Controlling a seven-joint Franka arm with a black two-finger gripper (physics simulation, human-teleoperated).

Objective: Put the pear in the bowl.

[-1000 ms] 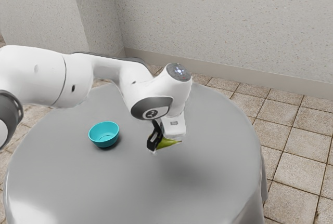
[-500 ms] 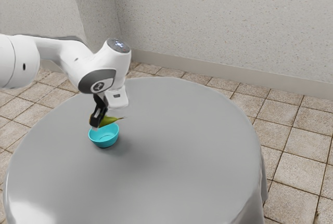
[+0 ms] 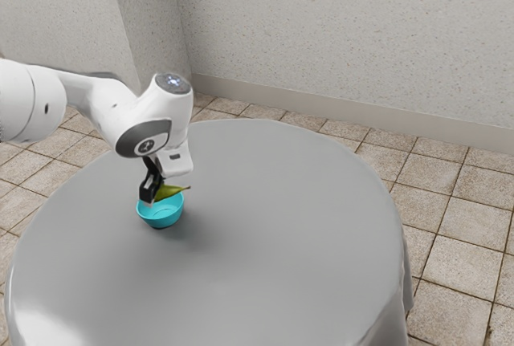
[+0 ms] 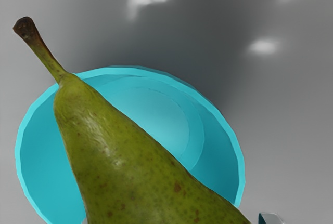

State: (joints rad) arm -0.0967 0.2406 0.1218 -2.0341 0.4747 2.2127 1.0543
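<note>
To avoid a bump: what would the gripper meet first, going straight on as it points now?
Probably the teal bowl below, with the held pear touching it first; the gap is unclear.

white arm (image 3: 90,103) - grey bands, black end effector (image 3: 151,190)

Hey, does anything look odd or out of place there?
Nothing really stands out: no spill or damage that I see. The bowl sits upright on the table. The pear lies sideways in my gripper above it, stem past the rim, hardly odd while held.
</note>
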